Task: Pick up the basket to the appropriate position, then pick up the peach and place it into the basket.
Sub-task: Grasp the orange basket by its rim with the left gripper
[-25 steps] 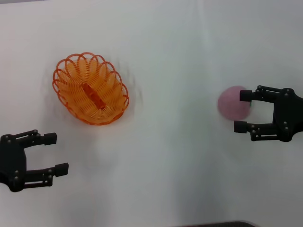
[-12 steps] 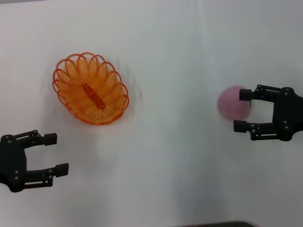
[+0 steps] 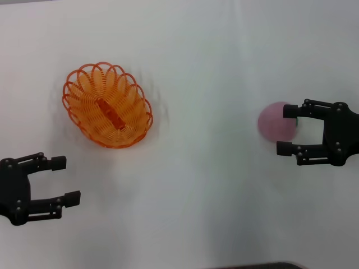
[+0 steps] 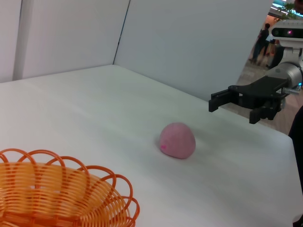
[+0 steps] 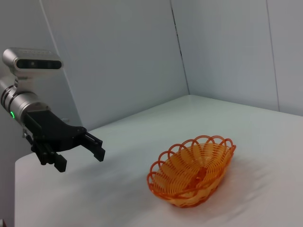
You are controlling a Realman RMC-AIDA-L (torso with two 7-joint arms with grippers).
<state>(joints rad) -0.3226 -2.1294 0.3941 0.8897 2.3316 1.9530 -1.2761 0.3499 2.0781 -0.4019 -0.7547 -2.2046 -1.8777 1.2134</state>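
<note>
The orange looped-wire basket [image 3: 107, 105] stands on the white table at the left; it also shows in the left wrist view [image 4: 57, 194] and the right wrist view [image 5: 193, 170]. The pink peach [image 3: 275, 123] lies at the right, also seen in the left wrist view [image 4: 177, 140]. My right gripper [image 3: 288, 130] is open, raised above the table, its fingertips over the peach's right edge; it shows in the left wrist view [image 4: 234, 100]. My left gripper [image 3: 64, 179] is open and empty, in front of and left of the basket, also seen in the right wrist view [image 5: 80, 149].
The white table [image 3: 202, 67] fills the head view; its front edge runs near the bottom. Grey wall panels [image 5: 118, 52] stand behind the table. Nothing else stands on the table.
My left gripper has not moved. The right gripper, peach and basket have not moved.
</note>
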